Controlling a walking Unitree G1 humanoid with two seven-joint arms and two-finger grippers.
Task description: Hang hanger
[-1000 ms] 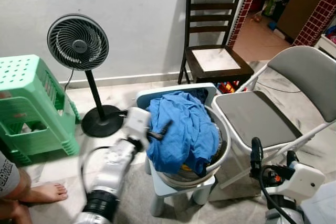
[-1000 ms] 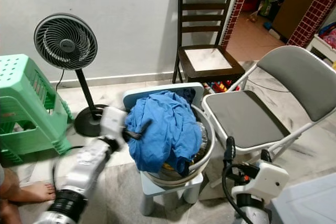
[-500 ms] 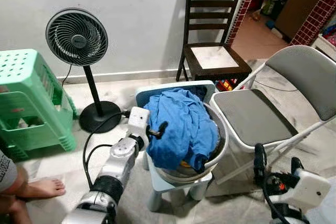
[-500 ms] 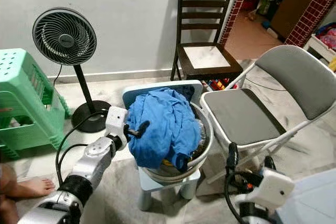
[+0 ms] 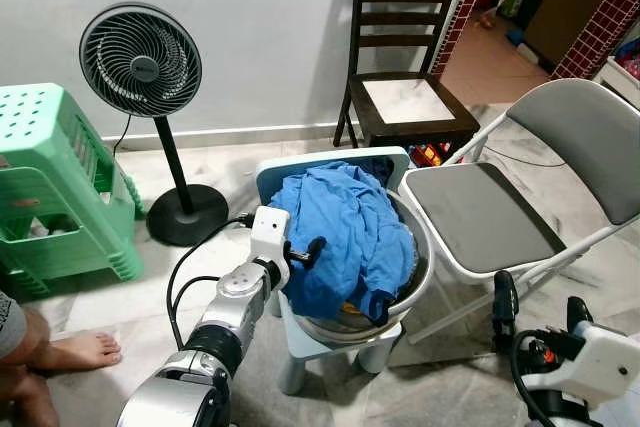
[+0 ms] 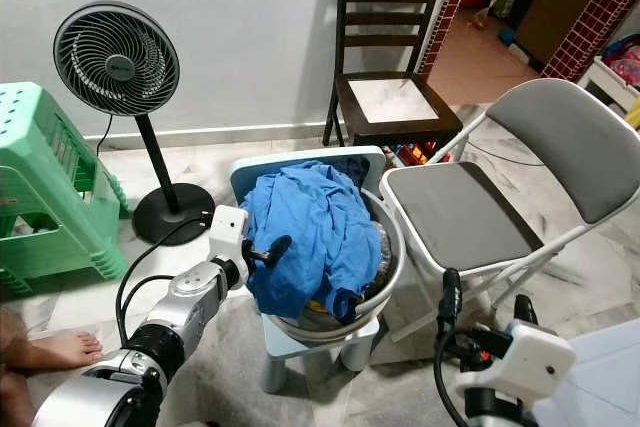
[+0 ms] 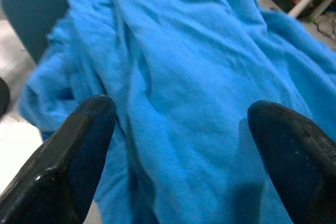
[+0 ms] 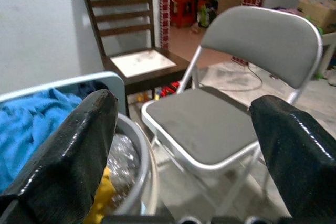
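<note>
A crumpled blue garment (image 5: 345, 232) is heaped over a metal basin (image 5: 420, 272) that stands on a small light-blue chair (image 5: 275, 177). My left gripper (image 5: 305, 252) is at the garment's left side, touching or almost touching the cloth. In the left wrist view its black fingers (image 7: 79, 145) stand wide apart and the blue cloth (image 7: 184, 77) lies between and beyond them, so the left gripper (image 7: 184, 129) is open. My right gripper (image 5: 540, 307) hangs low at the right, below the folding chair, open and holding nothing.
A grey folding chair (image 5: 490, 217) stands right beside the basin and a dark wooden chair (image 5: 405, 97) behind it by the wall. A standing fan (image 5: 140, 47) and a green plastic stool (image 5: 50, 177) are to the left. A person's bare foot (image 5: 80, 350) rests at the lower left.
The camera has shifted slightly. My left gripper stays at the garment's left side. The right arm sits a little lower in view.
</note>
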